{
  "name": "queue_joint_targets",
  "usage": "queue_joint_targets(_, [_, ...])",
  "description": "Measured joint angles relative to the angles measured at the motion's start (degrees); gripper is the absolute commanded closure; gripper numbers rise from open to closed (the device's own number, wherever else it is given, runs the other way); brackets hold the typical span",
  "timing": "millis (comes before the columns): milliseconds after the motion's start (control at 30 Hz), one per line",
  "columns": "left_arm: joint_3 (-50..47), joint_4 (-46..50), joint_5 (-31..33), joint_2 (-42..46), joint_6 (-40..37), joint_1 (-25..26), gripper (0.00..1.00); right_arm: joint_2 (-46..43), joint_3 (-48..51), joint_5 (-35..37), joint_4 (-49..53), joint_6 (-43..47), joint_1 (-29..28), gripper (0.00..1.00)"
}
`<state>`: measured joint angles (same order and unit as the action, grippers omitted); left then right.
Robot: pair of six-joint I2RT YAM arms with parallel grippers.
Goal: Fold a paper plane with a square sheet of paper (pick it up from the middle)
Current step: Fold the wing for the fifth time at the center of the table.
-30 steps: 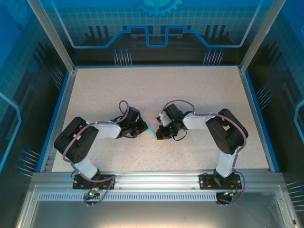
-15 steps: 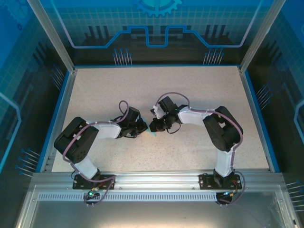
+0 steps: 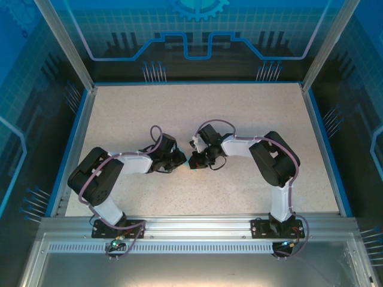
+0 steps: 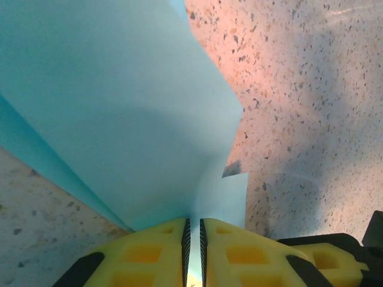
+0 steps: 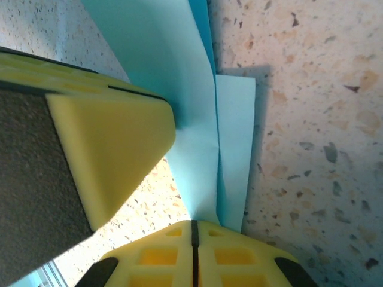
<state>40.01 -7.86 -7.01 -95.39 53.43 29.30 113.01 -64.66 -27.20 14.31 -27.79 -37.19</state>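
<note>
Both arms meet over the middle of the counter (image 3: 251, 113), and the light-blue sheet of paper (image 4: 119, 107) is caught between them there, raised on edge rather than lying flat. The left fingers (image 4: 155, 251) are slightly open around it, with a narrow gap between the yellow pads where the paper passes through. The right fingers (image 5: 239, 257) are pressed tight together on the same folded edge, right beside one left pad. This looks like the setting of a crease. To do it well, both pinches should sit on one fold line, with one pair anchoring while the other slides along the fold to flatten it. The two pairs should not pull apart, since paper this thin would likely tear or slip. It is worth squaring the layers first. A narrow paler strip stands out beside the fold in both wrist views, casting a shadow on the speckled counter, and it suggests the layers are slightly offset. The paper itself is plain, smooth and doubled over. From the left wrist, a broad panel rises away from the pads and ends in an angled corner on the right. No sharp nose or wings can be made out, so I judge the plane to be at an early fold.
</note>
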Motion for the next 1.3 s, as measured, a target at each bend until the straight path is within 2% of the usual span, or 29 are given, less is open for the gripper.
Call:
queue_joint_targets(633, [3.3, 2.8, -3.3, -2.5, -8.9, -11.5, 0.86, 0.0, 0.0, 0.0, 0.0, 0.5, 0.0, 0.94])
queue_joint_targets(833, [6.0, 4.7, -6.0, -4.5, -11.4, -13.4, 0.87, 0.0, 0.0, 0.2, 0.0, 0.5, 0.0, 0.94])
queue_joint_targets(1300, [6.2, 5.3, -5.1, -4.3, -11.8, -20.2, 0.85, 0.0, 0.1, 0.1, 0.0, 0.5, 0.1, 0.94])
